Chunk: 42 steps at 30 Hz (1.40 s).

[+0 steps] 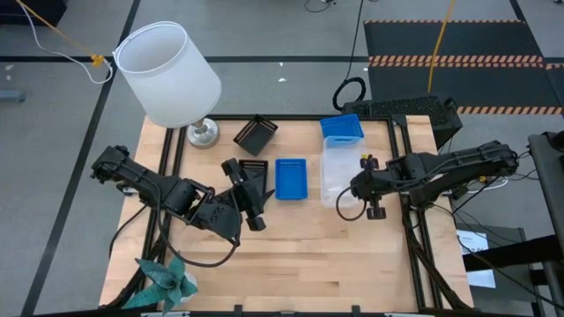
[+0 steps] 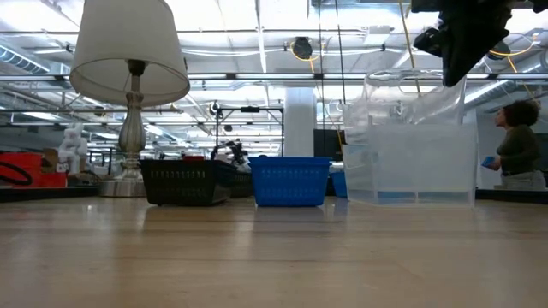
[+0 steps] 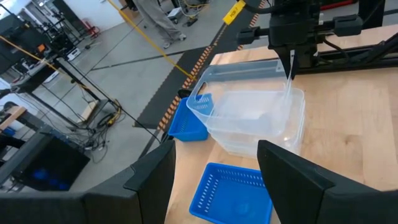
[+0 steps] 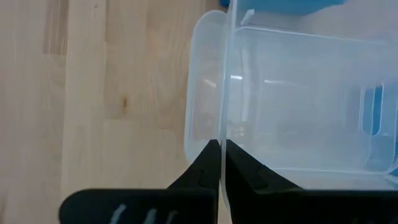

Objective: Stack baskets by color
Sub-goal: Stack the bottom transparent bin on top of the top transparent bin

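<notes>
Scanning left to right across table:
Teal paper ornament: near front-left corner of table, beside left arm's base end.
White lamp: back-left corner, standing upright, metal base on the wood.
Left gripper: left of centre, over a black basket in the high view; fingers apart, nothing between them in the left wrist view; they do not touch that black basket.
Black baskets: one tilted at the back just right of the lamp base, second is the one under the left gripper. Low view shows two black baskets standing on the table.
Blue baskets: one flat in the centre, between the left gripper and the clear baskets; another at the back, just behind the clear ones. Third not visible.
Clear baskets: right of centre, nested together; the upper one is tilted and lifted at one end above the lower ones, still partly inside them.
Right gripper: right of centre, at the near rim of the upper clear basket; fingers pressed together with the thin clear wall pinched between them.
Person: background far right in the low view, well beyond the table.
</notes>
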{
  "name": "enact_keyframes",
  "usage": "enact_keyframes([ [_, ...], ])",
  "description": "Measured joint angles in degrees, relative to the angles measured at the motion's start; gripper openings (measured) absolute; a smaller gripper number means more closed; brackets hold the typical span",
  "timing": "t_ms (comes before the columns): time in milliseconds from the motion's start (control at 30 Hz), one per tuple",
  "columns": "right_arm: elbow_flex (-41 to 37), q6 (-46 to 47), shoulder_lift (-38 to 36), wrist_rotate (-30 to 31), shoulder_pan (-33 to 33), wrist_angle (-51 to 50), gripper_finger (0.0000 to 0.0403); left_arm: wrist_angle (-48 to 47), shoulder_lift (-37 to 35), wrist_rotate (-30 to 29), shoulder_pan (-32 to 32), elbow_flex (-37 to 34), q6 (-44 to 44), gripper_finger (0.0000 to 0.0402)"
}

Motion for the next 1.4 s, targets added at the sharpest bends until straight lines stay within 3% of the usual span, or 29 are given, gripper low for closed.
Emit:
enact_keyframes([
  [333,-0.1,-0.8,0.0,-1.3,-0.4,0.8,0.0002,0.0,0.0,0.1,0.0,0.0,0.0,0.0230],
  [700,-5.3,-1.2,0.0,-1.1,-0.5,3.9,0.0003,0.0,0.0,0.1,0.0,0.0,0.0,0.0230],
  [1400,-5.4,-1.0,0.0,-1.3,-0.4,4.8,0.0004,0.0,0.0,0.1,0.0,0.0,0.0,0.0230],
])
